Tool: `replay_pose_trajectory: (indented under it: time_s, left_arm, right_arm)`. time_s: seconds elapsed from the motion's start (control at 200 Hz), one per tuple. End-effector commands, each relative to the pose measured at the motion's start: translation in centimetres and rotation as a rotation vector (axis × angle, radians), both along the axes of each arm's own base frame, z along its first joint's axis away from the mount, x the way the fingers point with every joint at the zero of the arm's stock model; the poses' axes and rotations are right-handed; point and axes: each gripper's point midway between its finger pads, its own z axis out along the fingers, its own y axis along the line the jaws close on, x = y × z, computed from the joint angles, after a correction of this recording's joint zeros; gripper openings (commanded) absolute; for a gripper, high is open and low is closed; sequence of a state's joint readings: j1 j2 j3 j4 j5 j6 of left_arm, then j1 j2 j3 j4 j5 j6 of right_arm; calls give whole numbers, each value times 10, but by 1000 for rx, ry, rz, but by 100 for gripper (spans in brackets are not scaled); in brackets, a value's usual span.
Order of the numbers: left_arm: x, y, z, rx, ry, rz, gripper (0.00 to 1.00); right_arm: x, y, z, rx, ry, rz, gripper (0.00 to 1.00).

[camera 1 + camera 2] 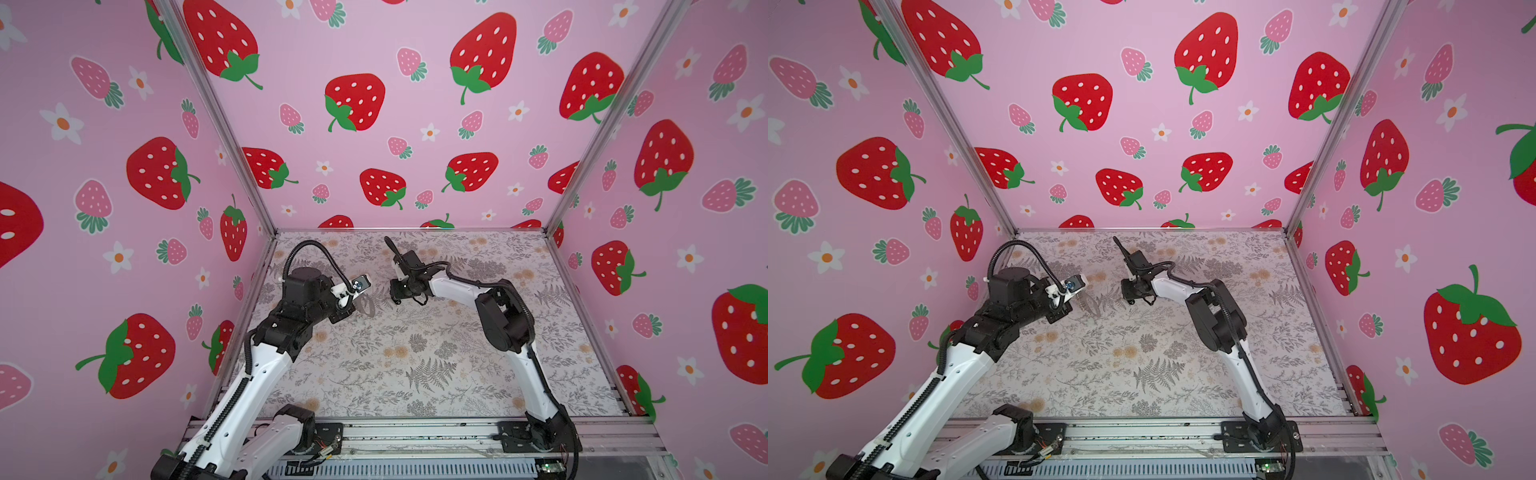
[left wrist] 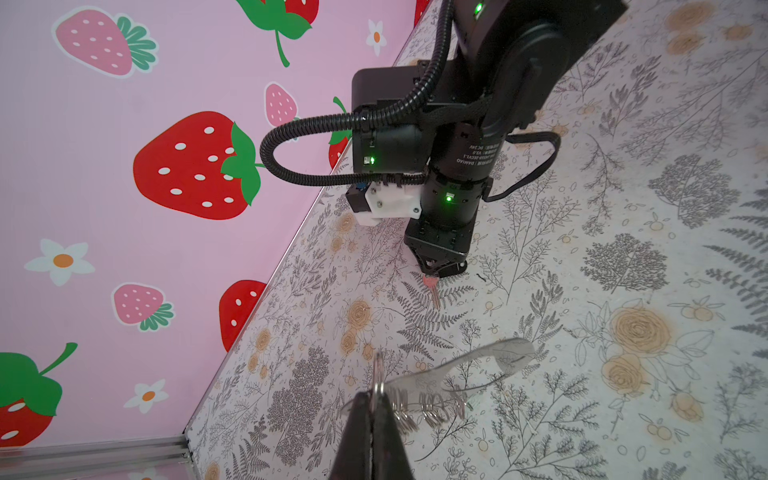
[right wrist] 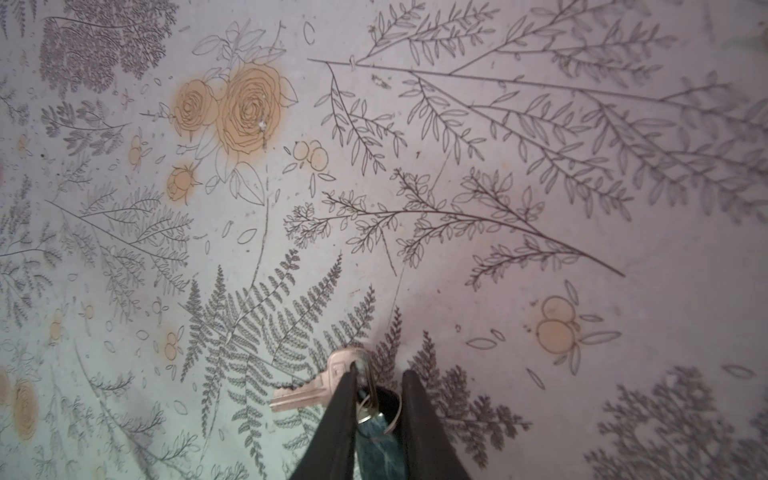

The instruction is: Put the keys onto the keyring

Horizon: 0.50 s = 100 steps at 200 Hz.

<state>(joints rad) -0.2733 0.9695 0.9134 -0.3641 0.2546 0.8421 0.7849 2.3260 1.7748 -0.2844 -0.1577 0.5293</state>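
Note:
In the left wrist view the keyring [image 2: 469,365] is a pale see-through crescent plate with small silver rings [image 2: 428,409] along one edge, held well above the floral table. My left gripper [image 2: 377,397] is shut on the end ring. Both top views show the keyring [image 1: 368,308] [image 1: 1091,306] faintly, beside the left gripper [image 1: 355,305]. A silver key [image 3: 303,395] lies on the table in the right wrist view. Its head is against one finger of my right gripper [image 3: 380,376]. The jaws stand apart, with a small ring [image 3: 365,405] and a dark tag [image 3: 376,440] between them. The key [image 2: 433,291] pokes out below the right gripper [image 2: 432,270].
Pink strawberry walls close in the floral table [image 1: 415,357] on the left, back and right, with aluminium rails [image 1: 415,436] at the front. The two arms' bases stand on that rail. The right gripper [image 1: 397,300] is a short way right of the keyring.

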Motion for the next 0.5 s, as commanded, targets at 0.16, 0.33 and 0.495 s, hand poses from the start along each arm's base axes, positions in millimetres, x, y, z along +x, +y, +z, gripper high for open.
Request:
replay_pose_trajectory:
  time_s: [0.16,0.33,0.495]
  left_arm:
    - [2,-5,25,-10,-67,-29,0]
    - [2,-6,25,-16,-67,-30,0]
    - [1,-5,27,-21,-70,-26,0]
  right_arm:
    - [3,6,2,19,-12,31,20]
    - [10,12,5,-4,-63,97,19]
    - [11,18,0,-33,-67,140,25]
